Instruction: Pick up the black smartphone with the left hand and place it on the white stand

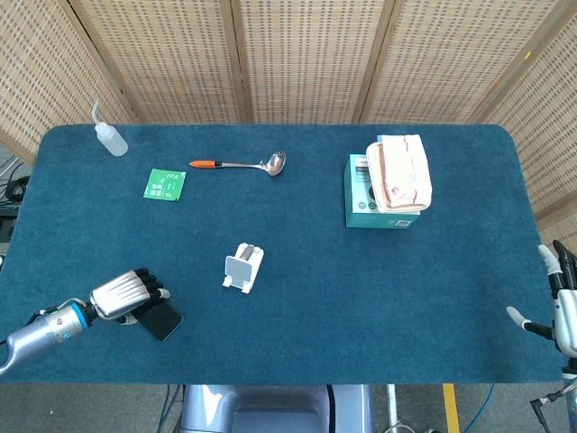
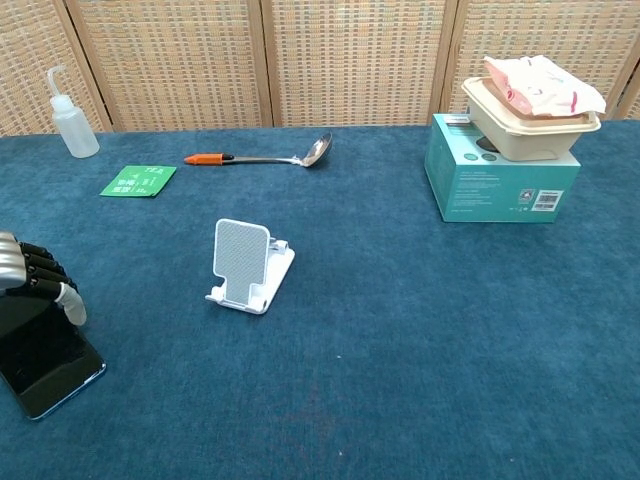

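The black smartphone (image 1: 161, 320) lies low over the table's front left, screen up, also seen in the chest view (image 2: 48, 367). My left hand (image 1: 123, 294) is curled over its far end and grips it; the chest view shows the fingers (image 2: 38, 274) wrapped down onto the phone's top edge. Whether the phone is clear of the cloth I cannot tell. The white stand (image 1: 242, 267) sits empty near the table's middle, to the right of the phone (image 2: 247, 266). My right hand (image 1: 560, 302) hangs off the table's right edge, fingers apart, holding nothing.
At the back left are a squeeze bottle (image 1: 110, 138), a green packet (image 1: 165, 183) and an orange-handled ladle (image 1: 242, 164). A teal box (image 1: 376, 200) topped with a takeaway container (image 2: 528, 110) stands at the back right. The blue cloth (image 1: 361, 298) covers the table.
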`<act>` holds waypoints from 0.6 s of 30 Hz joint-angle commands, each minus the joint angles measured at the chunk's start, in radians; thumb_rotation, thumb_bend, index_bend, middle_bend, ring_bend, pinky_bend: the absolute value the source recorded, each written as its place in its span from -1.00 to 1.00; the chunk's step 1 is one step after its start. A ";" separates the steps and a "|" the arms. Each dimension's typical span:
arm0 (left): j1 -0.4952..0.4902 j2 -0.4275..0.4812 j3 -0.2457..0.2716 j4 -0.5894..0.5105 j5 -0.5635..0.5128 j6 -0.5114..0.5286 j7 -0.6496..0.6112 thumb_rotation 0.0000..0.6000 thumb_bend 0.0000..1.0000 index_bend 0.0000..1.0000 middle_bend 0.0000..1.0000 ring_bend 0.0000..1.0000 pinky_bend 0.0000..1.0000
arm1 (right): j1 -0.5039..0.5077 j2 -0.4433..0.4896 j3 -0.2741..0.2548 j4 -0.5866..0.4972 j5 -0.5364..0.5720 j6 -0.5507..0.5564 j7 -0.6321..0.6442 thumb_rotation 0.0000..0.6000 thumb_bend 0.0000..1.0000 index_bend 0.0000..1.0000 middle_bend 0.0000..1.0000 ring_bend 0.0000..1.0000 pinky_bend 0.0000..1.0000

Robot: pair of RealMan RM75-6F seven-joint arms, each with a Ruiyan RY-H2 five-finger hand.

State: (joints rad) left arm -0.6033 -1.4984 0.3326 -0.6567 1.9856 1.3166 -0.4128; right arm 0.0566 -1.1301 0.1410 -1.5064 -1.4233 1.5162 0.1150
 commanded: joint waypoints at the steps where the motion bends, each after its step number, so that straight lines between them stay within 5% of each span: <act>1: 0.000 0.009 -0.005 -0.012 -0.007 0.010 0.010 1.00 -0.45 -0.20 -0.05 -0.04 -0.32 | -0.001 0.001 0.000 0.000 -0.001 0.001 0.003 1.00 -1.00 -1.00 -1.00 -1.00 -1.00; 6: -0.006 0.032 -0.028 -0.046 -0.023 0.047 0.033 1.00 -0.48 -0.19 -0.05 -0.04 -0.32 | -0.002 0.003 0.001 0.001 0.000 0.002 0.008 1.00 -1.00 -1.00 -1.00 -1.00 -1.00; 9: -0.037 0.080 -0.099 -0.104 -0.043 0.141 0.095 1.00 -0.50 -0.19 -0.05 -0.04 -0.32 | -0.002 0.005 0.001 0.000 0.002 0.001 0.014 1.00 -1.00 -1.00 -1.00 -1.00 -1.00; 13: -0.063 0.127 -0.128 -0.184 -0.042 0.164 0.169 1.00 -0.52 -0.19 -0.05 -0.04 -0.32 | -0.003 0.007 0.002 -0.001 0.002 0.001 0.020 1.00 -1.00 -1.00 -1.00 -1.00 -1.00; 18: -0.131 0.200 -0.205 -0.311 0.021 0.228 0.479 1.00 -0.60 -0.18 -0.05 -0.04 -0.32 | -0.004 0.012 0.003 0.000 0.003 0.000 0.037 1.00 -1.00 -1.00 -1.00 -1.00 -1.00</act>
State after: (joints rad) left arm -0.6821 -1.3574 0.1875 -0.8725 1.9677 1.4991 -0.1222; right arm 0.0526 -1.1184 0.1436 -1.5065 -1.4203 1.5164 0.1513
